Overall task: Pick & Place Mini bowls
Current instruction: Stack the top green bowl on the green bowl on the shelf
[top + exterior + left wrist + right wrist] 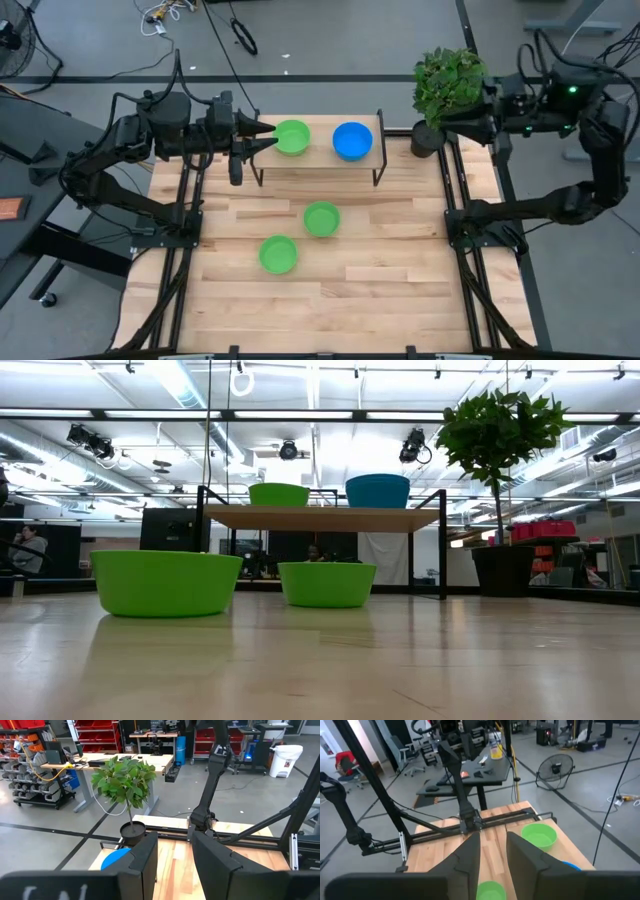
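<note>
A green mini bowl (292, 137) and a blue mini bowl (352, 140) stand on a small raised wooden shelf (318, 160) at the table's far side. They also show in the low view, green (278, 493) and blue (378, 490). Two more green mini bowls (321, 218) (278, 254) rest on the tabletop. The other blue bowls are out of view. My left gripper (266, 136) is open and empty, level, just left of the shelf's green bowl. My right gripper (492, 852) is open and empty at the far right, beside the plant.
A potted green plant (448, 85) stands at the shelf's far right corner, between the shelf and my right arm (560, 110). The shelf's black legs (443, 555) stand on the table. The near end of the wooden table (330, 310) holds nothing.
</note>
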Robot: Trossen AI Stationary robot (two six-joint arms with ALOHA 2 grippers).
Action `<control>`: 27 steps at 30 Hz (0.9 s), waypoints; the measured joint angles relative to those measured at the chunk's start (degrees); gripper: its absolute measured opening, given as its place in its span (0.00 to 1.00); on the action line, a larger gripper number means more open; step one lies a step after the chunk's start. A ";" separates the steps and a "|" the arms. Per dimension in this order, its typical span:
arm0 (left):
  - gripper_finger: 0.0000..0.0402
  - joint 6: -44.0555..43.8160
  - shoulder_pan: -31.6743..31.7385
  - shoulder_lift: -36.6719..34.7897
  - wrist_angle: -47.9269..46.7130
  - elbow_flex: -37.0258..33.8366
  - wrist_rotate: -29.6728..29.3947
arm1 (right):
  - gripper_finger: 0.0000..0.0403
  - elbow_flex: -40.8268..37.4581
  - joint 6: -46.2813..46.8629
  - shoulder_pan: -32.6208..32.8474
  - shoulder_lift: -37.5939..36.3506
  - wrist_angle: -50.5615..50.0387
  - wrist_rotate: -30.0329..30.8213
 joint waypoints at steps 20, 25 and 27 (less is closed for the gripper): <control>0.31 -0.30 0.02 0.00 0.00 0.00 0.00 | 0.24 0.00 -1.76 -0.02 -4.42 -2.57 0.20; 0.31 -0.24 0.02 0.00 0.00 0.00 0.00 | 0.24 0.00 -2.09 -0.02 -5.54 -2.64 0.20; 0.31 -0.24 0.02 0.00 0.00 0.00 0.00 | 0.24 0.00 -2.64 -0.02 -6.09 -2.86 0.20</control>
